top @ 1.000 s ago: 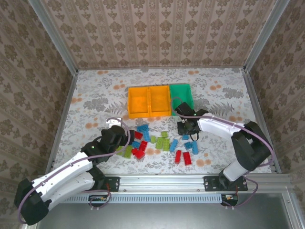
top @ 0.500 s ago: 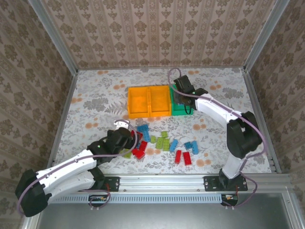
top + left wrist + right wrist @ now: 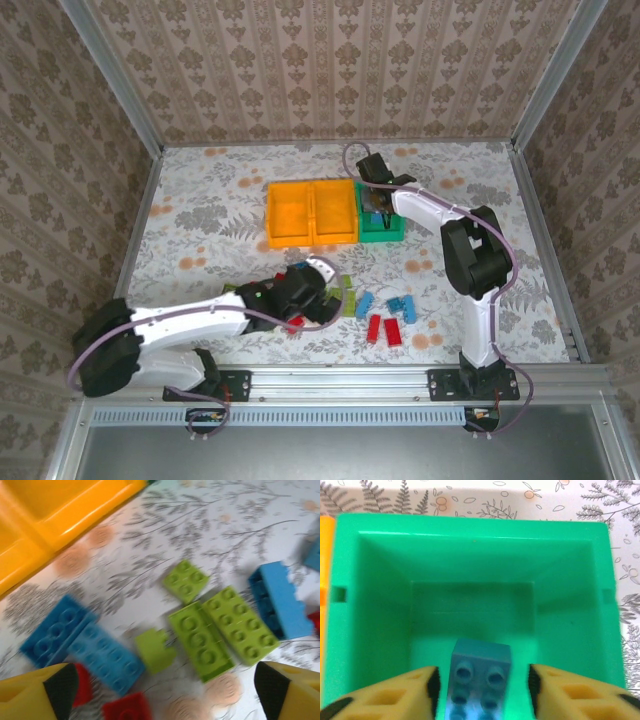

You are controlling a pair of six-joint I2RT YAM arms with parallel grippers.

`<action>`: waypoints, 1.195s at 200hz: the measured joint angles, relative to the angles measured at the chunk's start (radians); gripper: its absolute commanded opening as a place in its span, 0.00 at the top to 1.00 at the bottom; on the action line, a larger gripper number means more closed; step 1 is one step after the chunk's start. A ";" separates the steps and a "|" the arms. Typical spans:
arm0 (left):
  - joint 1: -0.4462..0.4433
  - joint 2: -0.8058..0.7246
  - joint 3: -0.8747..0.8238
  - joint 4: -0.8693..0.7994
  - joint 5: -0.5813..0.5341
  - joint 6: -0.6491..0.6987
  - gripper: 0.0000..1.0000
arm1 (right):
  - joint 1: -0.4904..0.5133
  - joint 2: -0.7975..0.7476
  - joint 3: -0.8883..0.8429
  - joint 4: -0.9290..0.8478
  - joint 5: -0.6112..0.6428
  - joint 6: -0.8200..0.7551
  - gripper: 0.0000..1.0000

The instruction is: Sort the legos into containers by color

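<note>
Your right claw (image 3: 481,680) hangs over the teal bin (image 3: 380,605), jaws a bit wider than the blue lego (image 3: 480,667) betw. them. Your left claw (image 3: 165,685) is wide; lime legos (image 3: 200,640) lie just ahead, long axis diagonal to the jaws.

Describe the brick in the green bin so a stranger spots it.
Find the three bins at the table's far side; the green bin is rightmost. Inside, between the fingers of the right gripper, lies a blue brick, apart from the loose pile.
</note>
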 measured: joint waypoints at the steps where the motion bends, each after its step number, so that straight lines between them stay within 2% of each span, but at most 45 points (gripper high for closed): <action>1: -0.002 0.008 0.006 0.001 0.002 0.004 0.10 | 0.000 0.000 0.001 0.000 0.000 0.000 0.29; 36: -0.029 0.182 0.129 0.029 0.069 0.029 0.13 | -0.003 -0.053 -0.010 0.002 -0.017 0.008 0.20; 65: -0.042 0.267 0.188 0.039 0.114 0.031 0.15 | -0.006 -0.166 -0.100 -0.001 -0.059 0.027 0.15; 97: -0.045 0.333 0.237 0.038 0.151 0.030 0.18 | -0.027 -0.349 -0.237 0.002 -0.085 0.042 0.14; 125: -0.047 0.382 0.271 0.034 0.180 0.027 0.25 | -0.064 -0.486 -0.386 0.010 -0.089 0.061 0.14; 184: -0.047 0.458 0.349 0.004 0.210 0.029 0.40 | -0.126 -0.624 -0.660 0.002 -0.111 0.093 0.13; 239: -0.047 0.491 0.360 -0.019 0.224 0.027 0.42 | -0.158 -0.770 -0.746 -0.003 -0.119 0.114 0.14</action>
